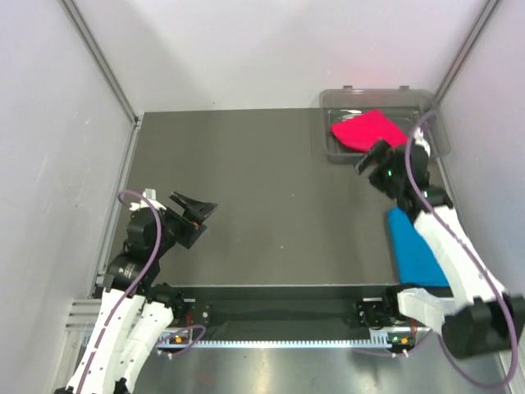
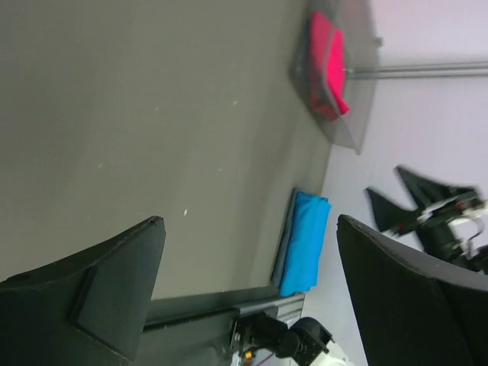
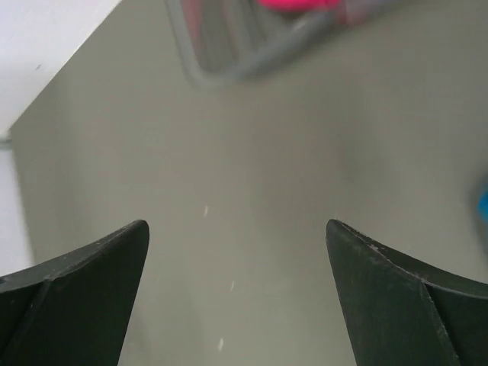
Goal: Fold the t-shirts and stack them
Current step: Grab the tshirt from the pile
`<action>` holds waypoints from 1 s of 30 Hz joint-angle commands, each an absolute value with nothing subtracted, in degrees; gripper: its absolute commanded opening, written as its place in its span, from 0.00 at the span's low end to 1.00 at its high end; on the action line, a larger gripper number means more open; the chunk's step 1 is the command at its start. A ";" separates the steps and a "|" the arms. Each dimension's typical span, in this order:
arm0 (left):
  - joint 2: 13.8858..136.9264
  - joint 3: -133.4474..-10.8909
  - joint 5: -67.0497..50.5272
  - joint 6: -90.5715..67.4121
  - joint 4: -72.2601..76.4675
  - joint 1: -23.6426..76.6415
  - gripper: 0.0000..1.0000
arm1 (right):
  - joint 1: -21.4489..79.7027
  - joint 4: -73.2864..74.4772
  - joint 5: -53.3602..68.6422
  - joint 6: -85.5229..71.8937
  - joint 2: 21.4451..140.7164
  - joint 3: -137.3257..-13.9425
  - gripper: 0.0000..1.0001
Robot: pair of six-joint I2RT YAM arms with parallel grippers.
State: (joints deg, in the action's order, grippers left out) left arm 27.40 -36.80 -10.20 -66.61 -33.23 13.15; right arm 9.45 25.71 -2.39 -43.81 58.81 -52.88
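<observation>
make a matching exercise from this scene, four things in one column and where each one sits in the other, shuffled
1 pink t-shirt
2 blue t-shirt
3 left gripper
4 tray

a at the far right corner of the table
b open, above the table's left side
c lying in the tray
d flat on the table beside the right arm

Pairs: 1-c, 2-d, 3-b, 4-a

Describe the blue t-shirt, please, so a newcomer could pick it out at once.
Start at the dark table and go to its right edge. There a folded sky-blue t-shirt lies flat, partly under the right arm. Unlike the pink t-shirt, it rests on bare table, not in the clear tray.
</observation>
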 commanded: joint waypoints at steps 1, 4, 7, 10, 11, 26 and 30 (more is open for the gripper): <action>28.30 -38.68 -13.08 -67.42 -42.64 12.83 0.98 | 8.53 27.25 -15.26 -30.52 71.66 -68.31 1.00; 26.38 -37.18 -17.82 -69.33 -38.68 12.83 0.99 | 7.48 28.47 -19.68 -24.01 84.84 -81.32 0.94; 24.00 -32.45 -20.47 -74.17 -30.38 12.83 0.98 | 6.33 30.58 -20.65 -18.82 97.50 -90.67 0.86; 20.66 -27.69 -27.50 -74.00 -20.07 12.83 0.98 | 6.06 33.48 -19.51 -12.58 108.23 -102.88 0.80; 20.48 -27.51 -29.25 -73.92 -19.08 12.83 0.98 | 5.89 34.36 -18.29 -9.96 110.63 -104.83 0.76; 31.46 -35.68 -34.71 -68.03 -14.33 12.74 0.58 | 5.71 37.18 -18.71 -2.21 125.24 -112.32 0.31; 34.36 -36.03 -37.79 -68.73 -10.90 12.83 0.50 | 5.28 37.71 -22.59 -0.44 126.91 -119.33 0.00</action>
State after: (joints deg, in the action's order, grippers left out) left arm 33.01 -33.67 -34.04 -69.34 -16.73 13.10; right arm 6.33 38.24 -18.22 -2.87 127.11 -112.57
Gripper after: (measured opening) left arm 0.506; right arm 0.028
